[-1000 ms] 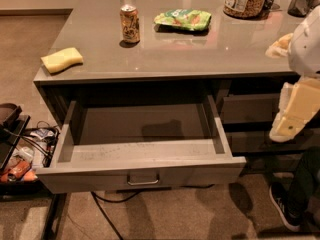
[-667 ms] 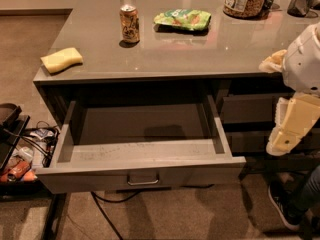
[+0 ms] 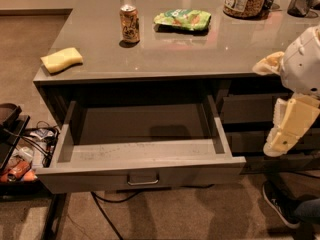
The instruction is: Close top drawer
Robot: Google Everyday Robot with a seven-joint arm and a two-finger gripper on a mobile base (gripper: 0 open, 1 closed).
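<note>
Nearest, top drawer point(image 3: 140, 156) pulled far out from under the counter point(image 3: 200, 54), silver pull point(image 3: 143, 179) at front centre. To its right, gripper point(image 3: 282, 134) hanging beside the narrower drawers point(image 3: 247, 109) — open. Farther back on top: sponge point(image 3: 61, 59), can point(image 3: 129, 24), green bag point(image 3: 182, 19).

I have one camera, set high and in front of the counter point(image 3: 210, 54). It looks steeply down and towards the counter's front edge. It sits close: the open top drawer point(image 3: 150, 156) fills the middle and lower part of my view, with floor point(image 3: 30, 44) at left and bottom. The gripper point(image 3: 276, 145) hangs at my right edge, in front of the narrower drawers point(image 3: 247, 109).
</note>
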